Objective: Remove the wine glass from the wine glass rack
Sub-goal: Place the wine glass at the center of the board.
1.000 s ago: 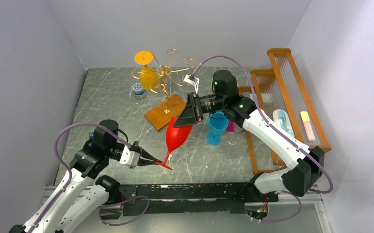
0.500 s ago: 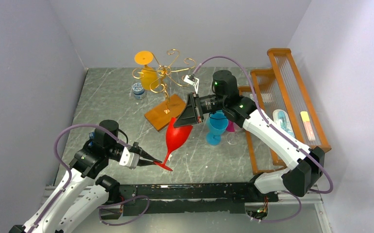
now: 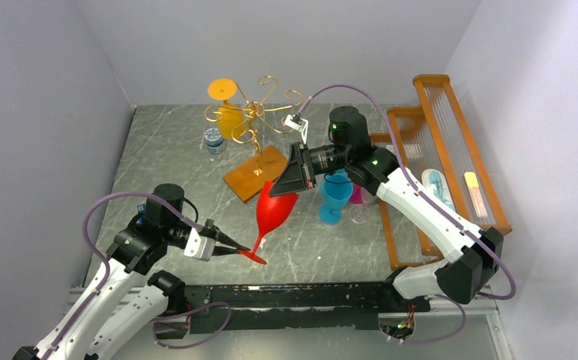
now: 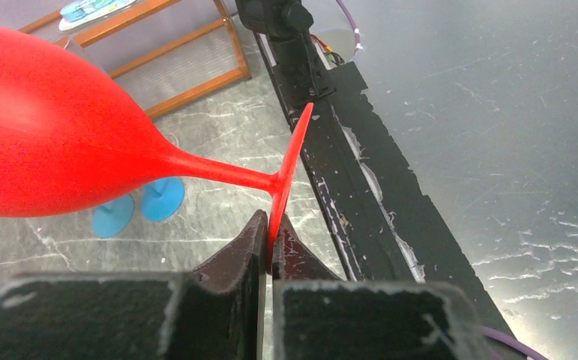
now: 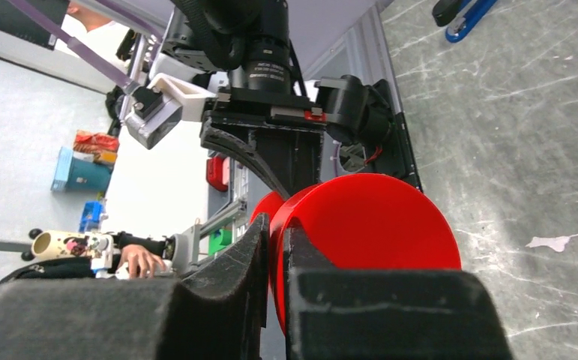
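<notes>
– Between your two grippers, over the near middle of the table: that's where the opaque red wine glass (image 3: 274, 210) is. It's off the rack, tilted, with the bowl up toward the back and the foot down toward your side.

– What has my left one got?

– Your left gripper (image 3: 245, 247) is pinched on the edge of the glass's flat round foot. In the left wrist view the left fingers (image 4: 233, 259) sit tight on either side of the red disc, with almost no gap.

– And the right?

– Your right gripper (image 3: 284, 187) is nipped onto the bowl's rim. In the right wrist view the right fingers (image 5: 226, 270) are narrow, with the red lip between them.

– Is the foot on the table?

– No. It's well above the grey marbled table (image 3: 166, 165).

– Where's the rack?

– The thin gold wire wine glass rack (image 3: 263, 112), with curled arms on a flat brown wooden base, stands at the back. Its base is just behind the red bowl. An orange wine glass (image 3: 228, 112) hangs upside down on its left side, and a small blue-and-white jar (image 3: 213, 139) sits just beside it.

– Anything else?

– Two light blue stemmed glasses (image 3: 334, 196) stand upright under your right arm, just right of the red one. An orange wooden frame with clear rods (image 3: 450, 150) runs along the right edge.
</notes>
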Robot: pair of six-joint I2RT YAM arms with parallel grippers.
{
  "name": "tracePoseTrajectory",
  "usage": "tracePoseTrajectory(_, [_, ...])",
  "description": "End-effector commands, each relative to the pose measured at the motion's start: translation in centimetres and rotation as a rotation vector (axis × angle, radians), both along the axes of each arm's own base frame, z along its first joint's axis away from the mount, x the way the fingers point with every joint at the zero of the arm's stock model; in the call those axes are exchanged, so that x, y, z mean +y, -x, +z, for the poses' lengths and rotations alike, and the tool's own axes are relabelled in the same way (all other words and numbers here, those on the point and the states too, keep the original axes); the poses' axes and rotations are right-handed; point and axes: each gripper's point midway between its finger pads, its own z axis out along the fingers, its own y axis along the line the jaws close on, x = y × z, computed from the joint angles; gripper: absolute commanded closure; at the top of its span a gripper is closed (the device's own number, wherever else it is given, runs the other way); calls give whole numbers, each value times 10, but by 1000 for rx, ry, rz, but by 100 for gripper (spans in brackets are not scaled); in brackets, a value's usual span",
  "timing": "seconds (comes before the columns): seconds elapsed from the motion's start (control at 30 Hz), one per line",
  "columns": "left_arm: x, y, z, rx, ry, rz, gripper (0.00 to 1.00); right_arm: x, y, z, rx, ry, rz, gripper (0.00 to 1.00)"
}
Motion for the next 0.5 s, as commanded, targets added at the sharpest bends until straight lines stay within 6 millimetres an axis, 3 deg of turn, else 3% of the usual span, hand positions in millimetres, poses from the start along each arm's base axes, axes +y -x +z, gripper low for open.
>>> tracePoseTrajectory(0.0, [2, 4, 0, 13, -9, -15, 95, -3, 7, 17, -29, -31, 30, 97])
tracePoseTrajectory(0.47, [0, 1, 6, -8, 11, -12, 95, -5, 7, 19, -60, -43, -3, 100])
